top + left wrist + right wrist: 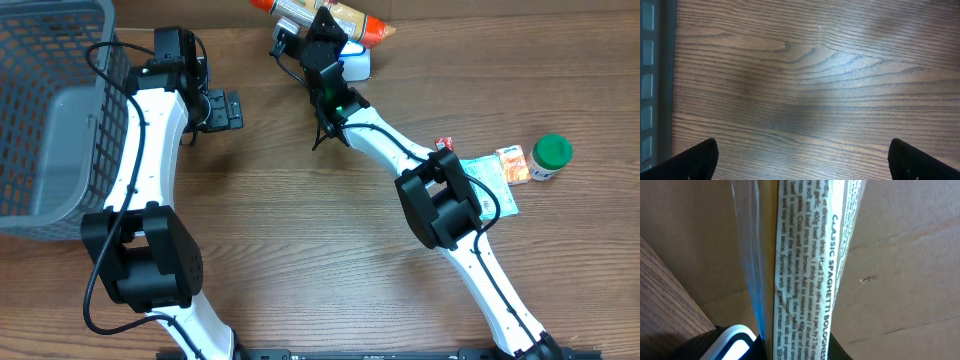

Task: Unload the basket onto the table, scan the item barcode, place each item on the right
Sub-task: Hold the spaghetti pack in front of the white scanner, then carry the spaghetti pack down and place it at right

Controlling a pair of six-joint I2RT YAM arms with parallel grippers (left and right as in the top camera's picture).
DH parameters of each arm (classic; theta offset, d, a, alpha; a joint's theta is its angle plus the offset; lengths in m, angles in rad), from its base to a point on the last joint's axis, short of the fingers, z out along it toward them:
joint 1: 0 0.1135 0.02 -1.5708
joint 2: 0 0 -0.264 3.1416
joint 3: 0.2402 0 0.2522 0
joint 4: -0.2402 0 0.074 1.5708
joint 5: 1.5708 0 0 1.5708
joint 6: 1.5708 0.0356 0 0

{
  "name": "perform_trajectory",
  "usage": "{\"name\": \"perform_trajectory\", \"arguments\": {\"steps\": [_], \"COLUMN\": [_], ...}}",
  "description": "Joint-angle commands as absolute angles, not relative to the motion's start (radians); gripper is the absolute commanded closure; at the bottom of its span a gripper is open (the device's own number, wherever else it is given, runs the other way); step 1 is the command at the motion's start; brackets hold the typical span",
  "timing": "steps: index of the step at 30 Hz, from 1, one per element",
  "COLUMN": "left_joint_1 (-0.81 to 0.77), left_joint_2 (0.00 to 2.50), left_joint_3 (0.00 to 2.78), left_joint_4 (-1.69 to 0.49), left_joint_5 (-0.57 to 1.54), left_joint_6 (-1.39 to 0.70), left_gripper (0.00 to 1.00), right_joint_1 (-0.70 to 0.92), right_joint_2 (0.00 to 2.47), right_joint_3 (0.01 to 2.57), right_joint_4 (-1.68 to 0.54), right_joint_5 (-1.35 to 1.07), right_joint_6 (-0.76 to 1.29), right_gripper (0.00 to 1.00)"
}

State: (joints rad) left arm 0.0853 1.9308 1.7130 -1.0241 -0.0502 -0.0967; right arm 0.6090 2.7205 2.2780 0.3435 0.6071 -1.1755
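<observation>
One grey mesh basket (30,70), far left. One spaghetti packet (805,255), print reads "CLASSIC SPAGHETTI BOLOGNESE", clamped in right gripper (323,32) at far edge of table (300,230), next to one white scanner (357,66). Left gripper (226,108) wide open, holding nothing, beside basket. One green-lidded jar (549,155), one orange sachet (513,163), writing unreadable.

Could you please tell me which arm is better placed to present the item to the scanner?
Right. The right claw grips the spaghetti packet beside the white scanner; the left claw is open and empty over the table by the basket.
</observation>
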Motion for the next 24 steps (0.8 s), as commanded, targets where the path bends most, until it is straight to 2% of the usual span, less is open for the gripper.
{"name": "perform_trajectory", "arguments": {"steps": [1, 6, 13, 16, 24], "left_joint_1": [0.085, 0.085, 0.085, 0.085, 0.085], "left_joint_2": [1.924, 1.924, 1.924, 1.924, 1.924], "left_joint_3": [1.709, 1.709, 1.709, 1.709, 1.709], "left_joint_4": [-1.023, -1.023, -1.023, -1.023, -1.023], "left_joint_5": [-0.059, -0.059, -0.059, -0.059, -0.059], "left_joint_6": [-0.085, -0.085, -0.085, -0.085, -0.085], "left_gripper": [0.0, 0.0, 0.0, 0.0, 0.0], "right_joint_1": [0.612, 0.611, 0.614, 0.614, 0.613], "right_joint_2": [2.695, 2.695, 2.639, 2.576, 2.305], "right_joint_3": [2.317, 2.317, 2.317, 2.317, 2.317], "right_joint_4": [0.345, 0.292, 0.395, 0.368, -0.244], "right_joint_5": [0.605, 0.607, 0.685, 0.736, 0.769], "right_joint_6": [-1.156, -1.155, -1.146, -1.059, -0.625], "right_gripper": [0.96, 0.97, 0.97, 0.97, 0.97]}}
